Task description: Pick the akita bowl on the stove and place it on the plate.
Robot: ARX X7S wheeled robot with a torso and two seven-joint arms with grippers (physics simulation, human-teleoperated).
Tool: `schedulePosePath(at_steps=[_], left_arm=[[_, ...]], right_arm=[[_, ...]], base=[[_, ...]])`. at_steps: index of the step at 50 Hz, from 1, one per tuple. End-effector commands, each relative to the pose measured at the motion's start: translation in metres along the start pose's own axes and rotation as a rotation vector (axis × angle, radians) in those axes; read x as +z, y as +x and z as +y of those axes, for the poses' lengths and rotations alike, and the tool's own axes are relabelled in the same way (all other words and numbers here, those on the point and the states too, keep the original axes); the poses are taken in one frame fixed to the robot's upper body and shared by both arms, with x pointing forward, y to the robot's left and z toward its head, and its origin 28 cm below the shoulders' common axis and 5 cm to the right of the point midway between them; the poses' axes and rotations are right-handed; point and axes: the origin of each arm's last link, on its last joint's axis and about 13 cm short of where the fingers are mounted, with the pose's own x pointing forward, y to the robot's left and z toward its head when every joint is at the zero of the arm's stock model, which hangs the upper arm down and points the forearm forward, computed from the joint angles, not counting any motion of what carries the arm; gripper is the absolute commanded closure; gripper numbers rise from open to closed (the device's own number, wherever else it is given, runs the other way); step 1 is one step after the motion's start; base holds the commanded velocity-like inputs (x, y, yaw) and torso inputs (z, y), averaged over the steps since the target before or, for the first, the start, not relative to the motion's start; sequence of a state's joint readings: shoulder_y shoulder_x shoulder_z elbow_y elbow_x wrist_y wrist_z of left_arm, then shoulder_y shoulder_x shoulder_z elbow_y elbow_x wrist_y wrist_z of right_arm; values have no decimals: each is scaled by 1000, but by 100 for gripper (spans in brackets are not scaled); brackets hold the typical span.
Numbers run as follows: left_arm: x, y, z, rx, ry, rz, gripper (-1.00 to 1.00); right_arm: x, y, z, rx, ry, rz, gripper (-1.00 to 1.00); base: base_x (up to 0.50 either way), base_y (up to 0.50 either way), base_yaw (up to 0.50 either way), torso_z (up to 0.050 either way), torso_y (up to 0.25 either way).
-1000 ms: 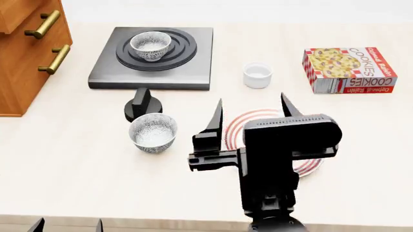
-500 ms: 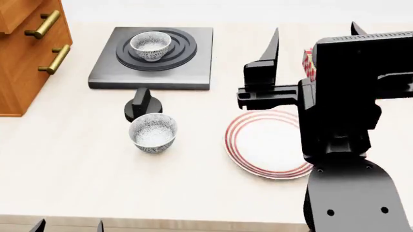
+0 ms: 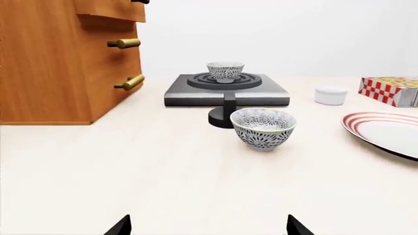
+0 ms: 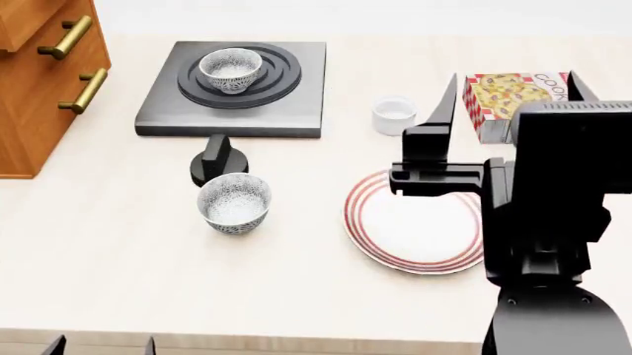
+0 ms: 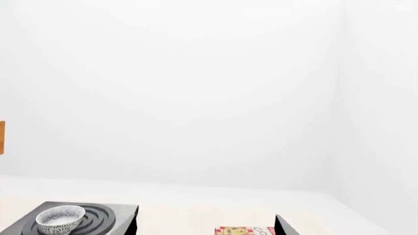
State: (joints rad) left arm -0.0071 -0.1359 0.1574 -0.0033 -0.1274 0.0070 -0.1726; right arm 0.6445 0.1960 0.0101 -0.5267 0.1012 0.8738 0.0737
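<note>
your right hand (image 4: 508, 103) hangs spread and empty above the plate (image 4: 415, 222), well short of the bowl (image 4: 230, 69), which sits upright in the burner rings of the stove (image 4: 237, 81). a twin bowl (image 4: 234, 203) stands on the tabletop (image 4: 118, 259) by the knob (image 4: 215, 159); don't take it. your left hand (image 3: 207, 229) waits low, spread.

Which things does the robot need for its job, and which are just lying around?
Needed: the speckled bowl on the stove, the stove, the red-ringed plate, the right end effector.

Lying around: the second speckled bowl, white cup, cookie box, knob, wooden drawers.
</note>
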Motion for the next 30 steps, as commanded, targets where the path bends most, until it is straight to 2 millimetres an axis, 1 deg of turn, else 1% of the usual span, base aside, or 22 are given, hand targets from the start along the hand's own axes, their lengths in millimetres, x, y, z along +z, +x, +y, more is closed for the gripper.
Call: schedulePosePath(at_steps=[1,5,9,11,12,15,16,19,20,22,24,26,27,30], left_arm=[[3,1,1,9,-6,-10,-100],[4,5,1,33,-13,-14,-100],[20,9,3,68,1,-53,-100],[28,10,3,49,-1,-62,-100],[40,13,3,51,7,-81,-100],[53,20,2,50,7,-89,-100],[63,25,1,45,5,-100,-100],[76,33,0,40,9,-108,-100],[84,39,-1,32,13,-106,-100],[96,46,-3,31,16,-108,-100],[113,53,-4,28,-7,-107,-100],[125,58,-4,25,-1,-112,-100],[134,63,-5,24,2,-111,-100],[143,73,-6,15,8,-98,-100]], right_arm=[[-3,-2,-1,2,-2,1,-100],[-3,-1,0,3,-2,4,-100],[-2,-2,0,-1,-1,7,-100],[-2,-2,0,0,-1,5,-100],[-2,-2,0,0,-2,8,-100],[-3,-2,0,-1,-3,8,-100],[-3,-2,0,-2,-4,8,-100],[-4,-1,-1,-4,-3,9,-100],[-4,-2,-1,-4,-3,9,-100],[-2,-2,-1,-5,-3,11,-100],[-4,-2,-1,-6,-4,12,-100],[-5,-1,-1,-7,-4,14,-100],[-4,-1,-1,-6,-5,14,-100],[-3,-1,-1,-7,-6,14,-100]], base=[[0,0,0,0,0],[0,0,0,0,0],[0,0,0,0,0],[0,0,0,0,0],[0,0,0,0,0],[0,0,0,0,0],[0,0,0,0,0],[0,0,0,0,0],[0,0,0,0,0],[0,0,0,0,0],[0,0,0,0,0],[0,0,0,0,0],[0,0,0,0,0],[0,0,0,0,0]])
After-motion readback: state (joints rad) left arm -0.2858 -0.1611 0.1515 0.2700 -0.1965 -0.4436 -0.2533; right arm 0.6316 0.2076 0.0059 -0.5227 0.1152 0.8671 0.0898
